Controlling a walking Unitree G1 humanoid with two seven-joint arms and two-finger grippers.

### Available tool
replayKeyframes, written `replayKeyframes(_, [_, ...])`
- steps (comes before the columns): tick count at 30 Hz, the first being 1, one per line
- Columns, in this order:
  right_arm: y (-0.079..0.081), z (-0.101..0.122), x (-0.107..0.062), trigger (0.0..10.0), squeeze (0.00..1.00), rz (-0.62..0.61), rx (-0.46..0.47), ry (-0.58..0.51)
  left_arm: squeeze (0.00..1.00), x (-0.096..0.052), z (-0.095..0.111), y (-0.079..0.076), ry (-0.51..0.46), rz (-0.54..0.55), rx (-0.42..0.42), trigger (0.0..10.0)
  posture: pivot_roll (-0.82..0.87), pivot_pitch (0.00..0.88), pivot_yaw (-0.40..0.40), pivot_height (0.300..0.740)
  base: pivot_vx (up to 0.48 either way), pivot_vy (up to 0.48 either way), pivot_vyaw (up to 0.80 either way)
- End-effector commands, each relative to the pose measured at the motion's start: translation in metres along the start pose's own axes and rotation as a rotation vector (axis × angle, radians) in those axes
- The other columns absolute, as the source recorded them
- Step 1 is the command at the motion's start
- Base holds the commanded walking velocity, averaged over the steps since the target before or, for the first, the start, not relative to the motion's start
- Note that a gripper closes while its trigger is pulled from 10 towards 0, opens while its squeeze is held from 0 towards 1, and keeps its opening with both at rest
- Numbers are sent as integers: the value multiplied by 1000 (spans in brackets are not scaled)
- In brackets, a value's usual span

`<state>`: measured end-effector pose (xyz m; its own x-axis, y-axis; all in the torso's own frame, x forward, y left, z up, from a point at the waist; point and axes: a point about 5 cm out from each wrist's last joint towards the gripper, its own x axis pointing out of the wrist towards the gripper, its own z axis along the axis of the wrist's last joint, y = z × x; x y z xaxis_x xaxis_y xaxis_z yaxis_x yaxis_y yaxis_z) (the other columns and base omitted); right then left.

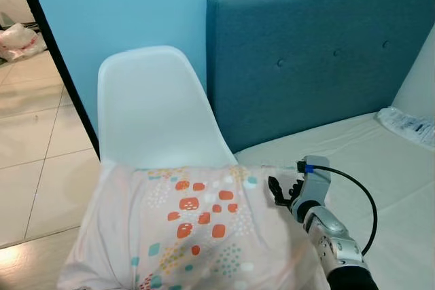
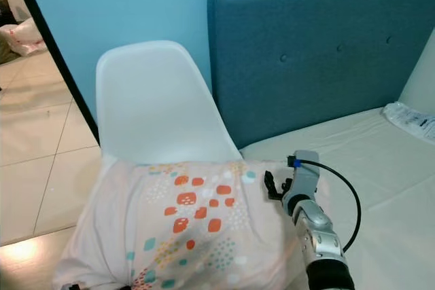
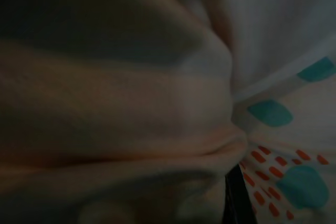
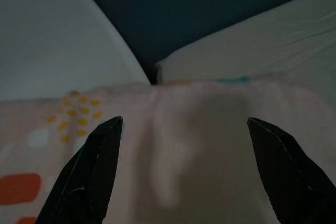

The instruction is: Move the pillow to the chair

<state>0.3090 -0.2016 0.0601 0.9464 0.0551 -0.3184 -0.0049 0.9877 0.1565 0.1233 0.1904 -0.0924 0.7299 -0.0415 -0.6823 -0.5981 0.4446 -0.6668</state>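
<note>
The pillow [image 1: 197,236], pale pink with orange and teal spots, lies on the white chair [image 1: 153,110] and covers its seat completely, so only the backrest can be seen above it. The right side of the pillow hangs over the edge of the seat towards the bed [image 1: 380,168], and I think this is why the right gripper [image 1: 280,193] is beside that end: it seems to guide or steady the pillow there so that it does not slide off. In the right wrist view the two black fingers [image 4: 94,171] are wide apart, with the pink fabric between and below them, so the jaws are spread and pinch nothing; I cannot tell if the tips touch the fabric or hover just above it. The left wrist view is dark and shows folded fabric very close to the camera, with a few teal and orange spots, so the left arm is probably under or against the pillow, but whether its jaws are spread or closed cannot be seen. The front edge of the pillow is cut off by the frame, so how far it overhangs the seat is not clear. The task looks almost finished; what remains is probably to let go.
</note>
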Motion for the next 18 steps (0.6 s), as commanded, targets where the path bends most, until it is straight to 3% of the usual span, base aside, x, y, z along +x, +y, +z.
replayKeyframes(1, [0, 2, 0, 10000, 0, 0, -6, -12, 0, 31, 90, -212, -541, -284, 1089, 10000, 41, 0, 0, 656, 0, 0, 0])
replayKeyframes(14, [-1, -7, 3, 10000, 0, 14, -10, 11, 0, 34, 96, -209, -540, -261, 1070, 10000, 45, 0, 0, 726, 0, 0, 0])
replayKeyframes(15, [-1, -9, 3, 10000, 0, 13, -12, 19, 0, 35, 97, -206, -532, -256, 1055, 10000, 44, 5, -62, 731, 0, 0, 0])
replayKeyframes(18, [-1, -9, 3, 10000, 0, 13, -12, 19, 0, 35, 97, -206, -532, -256, 1055, 10000, 44, 5, -62, 731, 0, 0, 0])
